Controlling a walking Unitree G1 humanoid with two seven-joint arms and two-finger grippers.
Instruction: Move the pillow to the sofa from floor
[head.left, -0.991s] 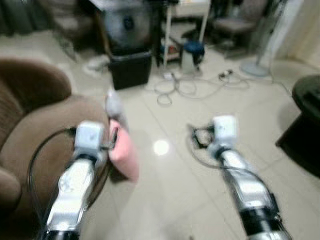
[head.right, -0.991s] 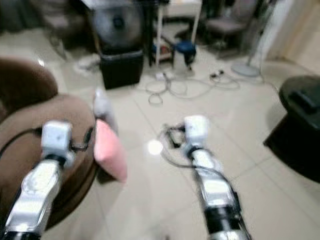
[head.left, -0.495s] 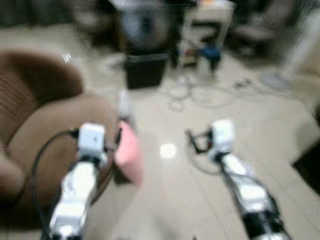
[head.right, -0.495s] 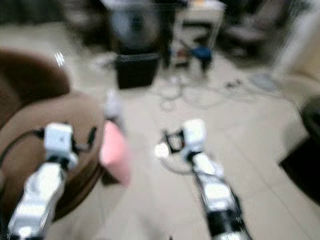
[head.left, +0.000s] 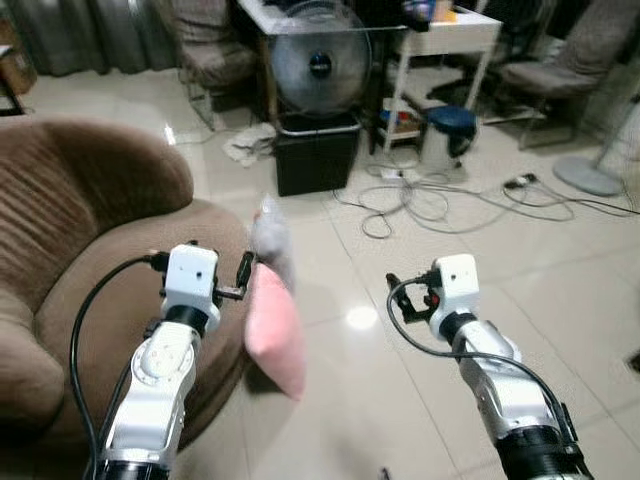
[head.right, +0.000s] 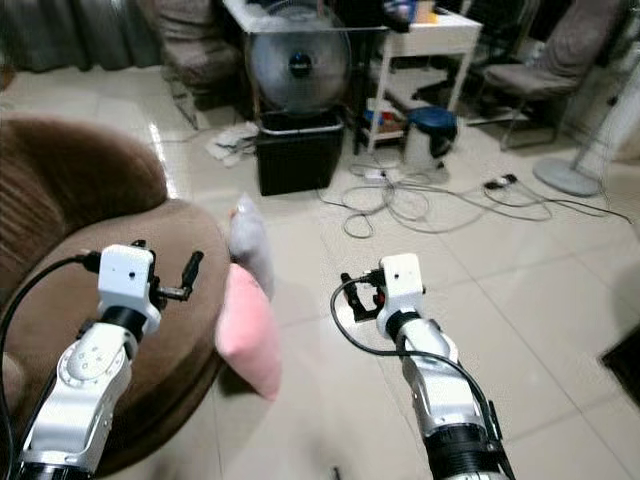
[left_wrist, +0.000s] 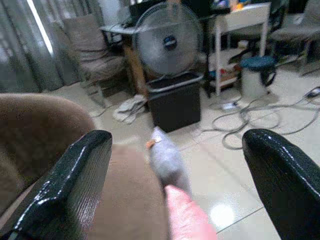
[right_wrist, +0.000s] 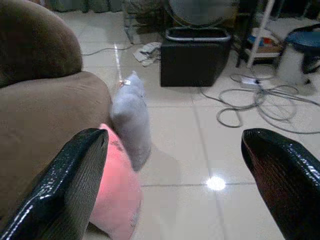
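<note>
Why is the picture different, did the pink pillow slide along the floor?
No. The pink pillow leans against the brown sofa just in front of the grey pillow, as before. The whole picture shifted, so the camera moved.

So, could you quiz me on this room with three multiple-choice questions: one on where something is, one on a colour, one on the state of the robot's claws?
1. Where is the pink pillow?
A. on the sofa seat
B. on the floor, leaning against the sofa
C. under the white table

2. What colour is the smaller pillow beyond the pink one?
A. grey
B. green
C. yellow

3. What are the left gripper and the right gripper doing?
A. both open, holding nothing
B. the left one shut on the pink pillow
C. both shut on a cable

Answers:
1. B: its lower edge sits on the tiles beside the brown sofa's rounded front.
2. A: it shows pale grey in the head and wrist views.
3. A: each wrist view shows two black fingers wide apart with only the room between them.
</note>
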